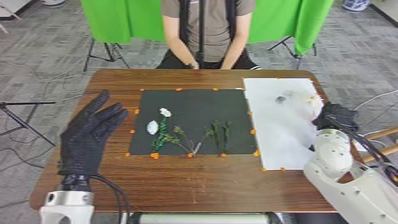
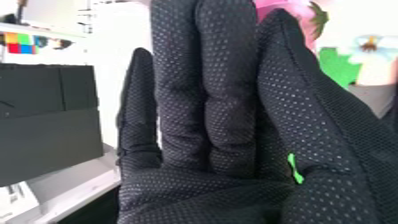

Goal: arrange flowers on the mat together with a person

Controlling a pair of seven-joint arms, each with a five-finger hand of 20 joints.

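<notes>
On the black mat [image 1: 191, 97] lie a white flower [image 1: 165, 112], a white bud-like flower [image 1: 153, 127] and several green stems [image 1: 220, 136]. Pale flowers [image 1: 289, 94] rest on the white sheet [image 1: 284, 145], at its far part. My right hand [image 1: 336, 118] is beside the sheet's right edge, close to a cream-coloured flower [image 1: 314, 102]. In the right wrist view the same hand [image 2: 226, 100] has straight fingers, and a pink flower [image 2: 306, 17] appears behind their tips. My left hand [image 1: 87, 131] is open over the table's left side, left of the mat.
The brown table [image 1: 213, 185] carries the mat and the sheet side by side. Small orange tabs [image 1: 155, 155] line their edges. A pale roll-like object [image 1: 204, 218] lies along the near edge. A white and blue flower [image 2: 370, 46] is seen past my right hand.
</notes>
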